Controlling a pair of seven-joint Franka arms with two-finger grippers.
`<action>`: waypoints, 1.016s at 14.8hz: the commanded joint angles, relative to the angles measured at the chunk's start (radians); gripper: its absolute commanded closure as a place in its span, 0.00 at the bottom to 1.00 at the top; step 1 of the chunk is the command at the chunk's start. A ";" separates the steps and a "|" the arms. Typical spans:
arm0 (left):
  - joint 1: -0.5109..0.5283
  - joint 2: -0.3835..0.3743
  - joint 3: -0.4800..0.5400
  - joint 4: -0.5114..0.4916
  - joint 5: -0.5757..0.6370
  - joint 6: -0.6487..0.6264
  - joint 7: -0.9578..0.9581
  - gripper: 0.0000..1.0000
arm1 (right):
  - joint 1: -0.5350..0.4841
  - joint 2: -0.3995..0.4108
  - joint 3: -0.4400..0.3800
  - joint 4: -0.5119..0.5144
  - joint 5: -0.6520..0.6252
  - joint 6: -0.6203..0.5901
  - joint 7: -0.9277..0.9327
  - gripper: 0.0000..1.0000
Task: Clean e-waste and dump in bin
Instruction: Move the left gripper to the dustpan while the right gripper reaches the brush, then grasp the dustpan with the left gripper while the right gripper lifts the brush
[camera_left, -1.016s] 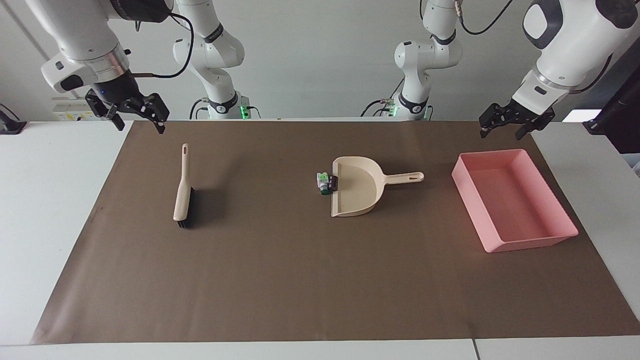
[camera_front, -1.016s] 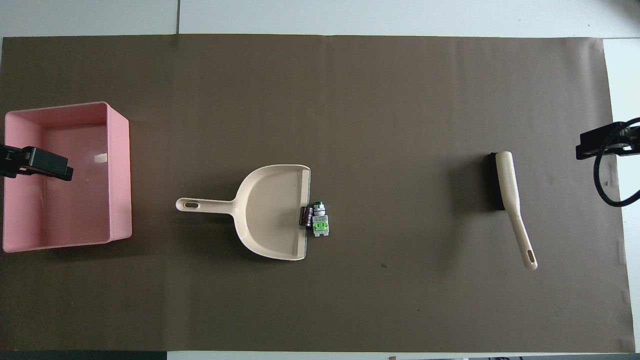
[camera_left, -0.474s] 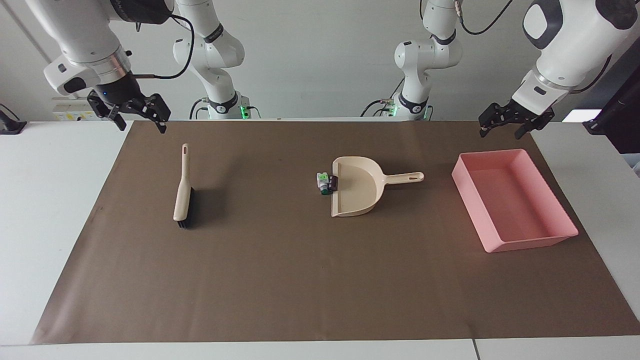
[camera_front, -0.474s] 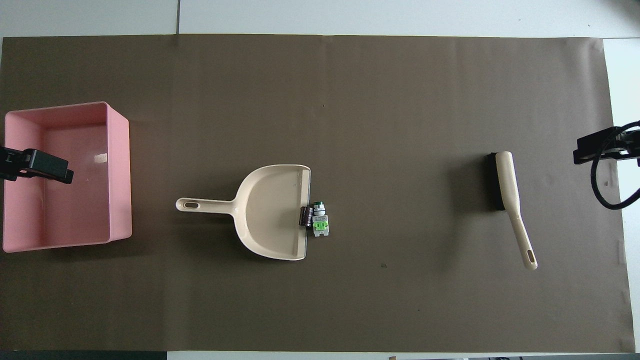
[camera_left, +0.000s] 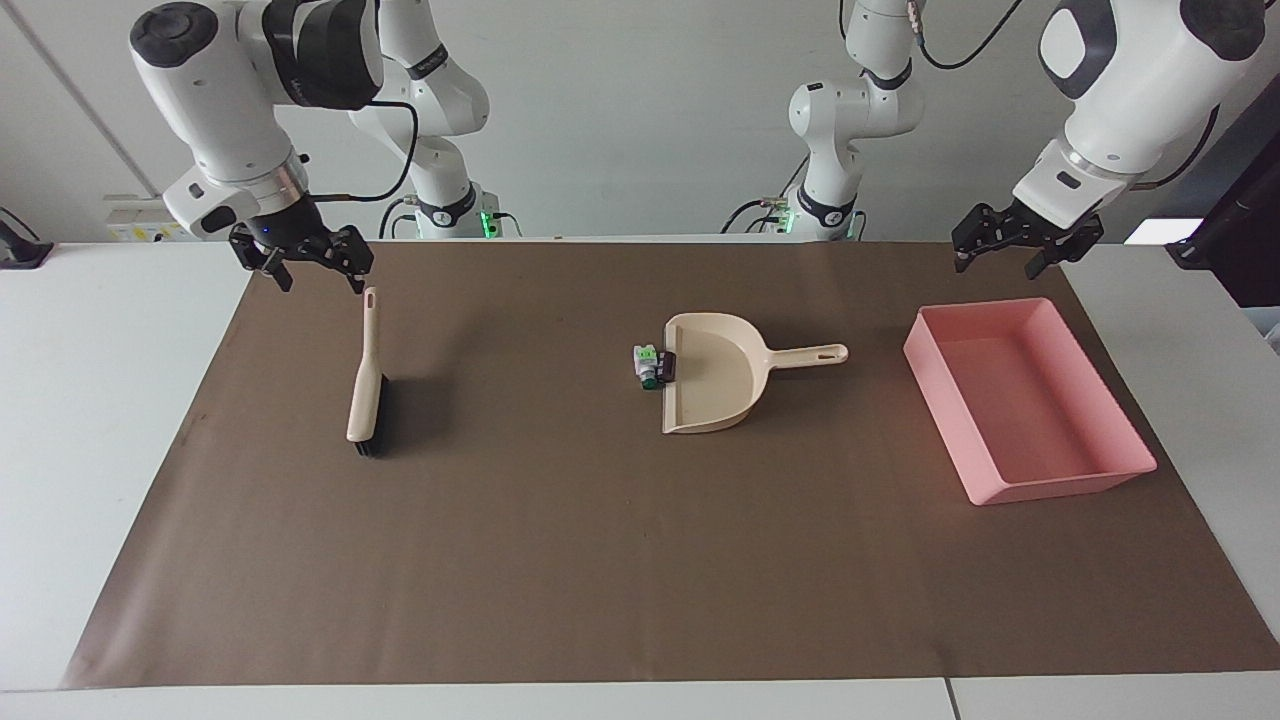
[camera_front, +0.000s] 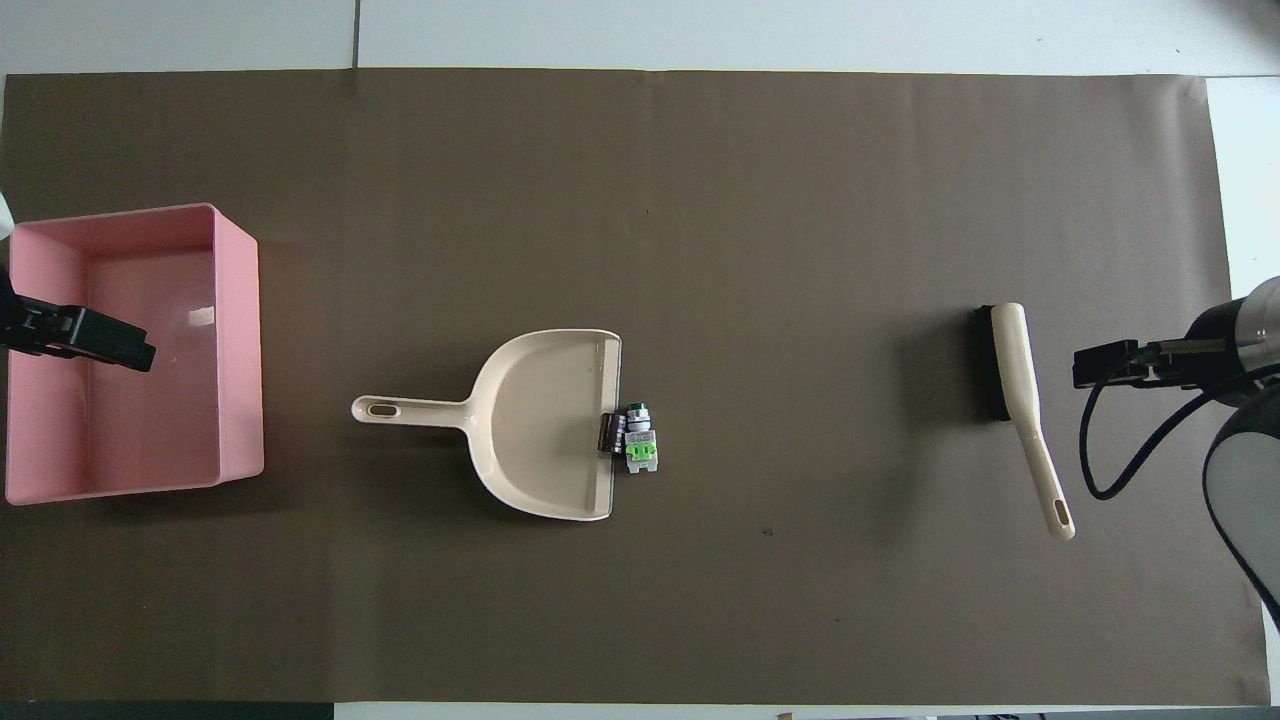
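Facing view: the right gripper, jaws apart, hangs at upper left over the brush; it should descend back towards the robot's side and clamp the handle. The left gripper, also spread, waits above the bin.

Overhead view: e-waste touches the dustpan lip, mid-frame on the brown mat.

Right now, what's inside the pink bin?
Nothing shows inside the bin: its bare pink floor is visible. In the overhead view the left gripper, up in the air, covers a small patch of it; the facing view shows that patch bare.
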 joint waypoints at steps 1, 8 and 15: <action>-0.039 0.006 -0.002 -0.014 0.022 0.054 0.138 0.02 | -0.024 -0.061 -0.005 -0.156 0.001 0.077 -0.094 0.00; -0.126 0.012 -0.005 -0.151 0.020 0.254 0.568 0.05 | -0.102 -0.036 -0.007 -0.417 0.021 0.348 -0.243 0.00; -0.258 0.063 -0.002 -0.277 0.023 0.394 0.711 0.06 | -0.136 -0.032 -0.007 -0.498 0.032 0.422 -0.274 0.00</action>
